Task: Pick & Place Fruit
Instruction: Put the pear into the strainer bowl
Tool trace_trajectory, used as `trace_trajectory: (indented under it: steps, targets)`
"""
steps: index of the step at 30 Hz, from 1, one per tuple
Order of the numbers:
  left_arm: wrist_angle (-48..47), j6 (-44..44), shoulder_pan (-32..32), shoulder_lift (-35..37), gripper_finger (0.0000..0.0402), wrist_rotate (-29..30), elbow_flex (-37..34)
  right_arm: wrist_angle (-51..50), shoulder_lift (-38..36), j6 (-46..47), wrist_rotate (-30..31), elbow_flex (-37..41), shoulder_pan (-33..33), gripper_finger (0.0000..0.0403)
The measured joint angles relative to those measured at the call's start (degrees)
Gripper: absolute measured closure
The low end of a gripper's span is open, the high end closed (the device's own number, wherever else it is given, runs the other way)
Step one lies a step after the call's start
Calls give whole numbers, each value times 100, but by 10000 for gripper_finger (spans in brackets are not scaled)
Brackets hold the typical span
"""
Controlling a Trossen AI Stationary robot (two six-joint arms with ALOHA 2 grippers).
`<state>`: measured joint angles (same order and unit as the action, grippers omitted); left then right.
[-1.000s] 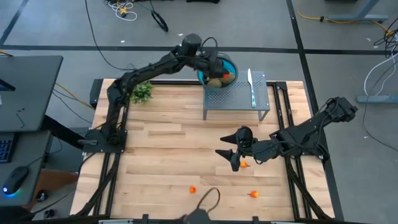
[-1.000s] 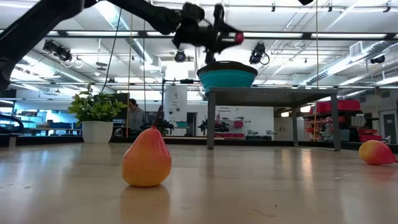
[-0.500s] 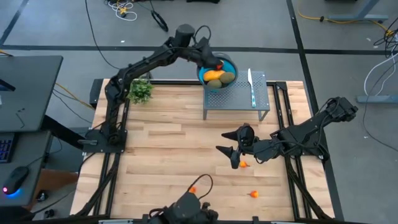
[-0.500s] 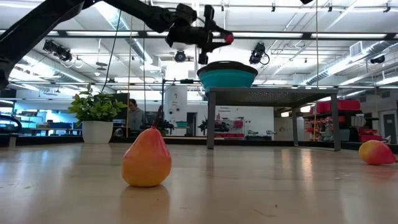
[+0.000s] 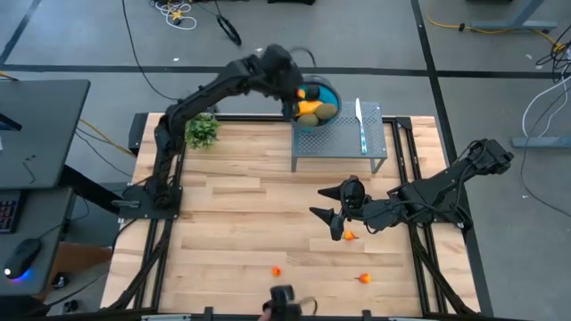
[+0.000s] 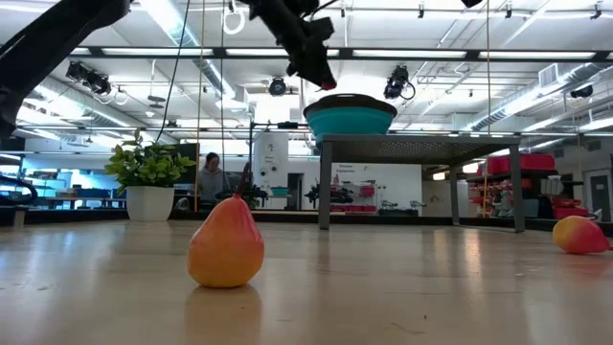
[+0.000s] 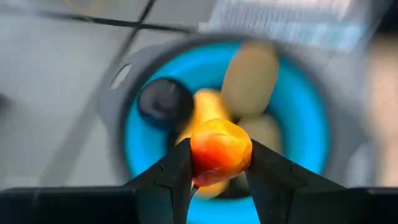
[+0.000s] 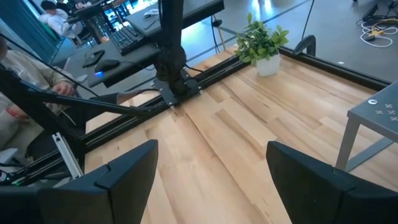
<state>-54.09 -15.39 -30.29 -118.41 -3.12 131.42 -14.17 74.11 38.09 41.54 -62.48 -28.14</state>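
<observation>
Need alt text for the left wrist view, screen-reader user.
The left gripper holds a small orange-red fruit between its two dark fingers, directly above a round blue bowl. In the bowl lie an oblong yellow fruit, two brown-green oval fruits and a dark round fruit. The picture is motion-blurred.

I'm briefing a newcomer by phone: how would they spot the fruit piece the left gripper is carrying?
Find the grey metal stand at the table's far edge, with the blue bowl on its corner. The left gripper hangs above that bowl, shut on the small orange-red fruit. Unlike the pieces in the bowl, it sits between two dark fingers.
</observation>
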Motion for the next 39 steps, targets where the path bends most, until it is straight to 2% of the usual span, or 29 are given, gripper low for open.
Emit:
trace_trajectory:
  steps: [3,5,14,16,21,31,34,39]
  targets:
    - [-10,-1655,405,0,266,1194,-182,-6,0,0,-2,0,0,97]
    - [279,-2661,625,0,265,1694,-408,-16,0,2,-2,0,0,97]
    - [1222,-6044,935,-7,252,2325,-1221,-16,0,351,-15,0,-7,97]
    - [1297,-6500,949,-7,251,2648,-1381,-16,0,428,-17,0,-11,97]
    - [1476,-6569,947,-7,251,2992,-1655,-16,0,455,-16,0,-11,97]
    - [1799,-6254,943,-7,245,3033,-1657,-16,0,409,-13,0,-11,97]
    - [1809,-6130,945,-7,224,2920,-1657,-16,0,411,-11,0,-11,97]
    - [1809,-6108,923,-7,167,2749,-1657,-16,-1,409,-11,0,-11,97]
